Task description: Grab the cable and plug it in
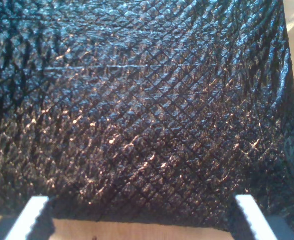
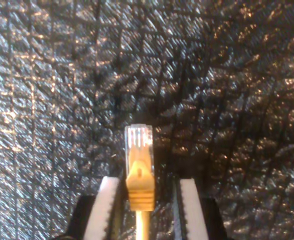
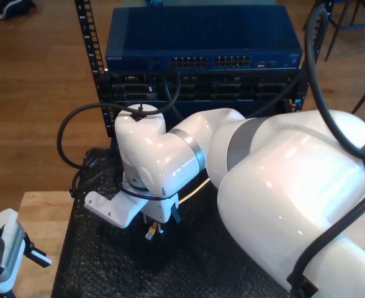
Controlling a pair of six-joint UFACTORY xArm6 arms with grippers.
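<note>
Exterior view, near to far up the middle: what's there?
Black textured mat → my second gripper holding the pale yellow network cable's clear-tipped connector → white arm's elbow joint → dark rack unit → blue network switch with port rows.

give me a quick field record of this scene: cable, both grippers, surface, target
cable: pale yellow, clear connector pointing out past the fingers
second gripper: shut on the cable, above the black mat
first gripper: open, holding nothing, facing the mat
target: blue switch in the rack, ports facing the arms
plugged in: not yet
</note>
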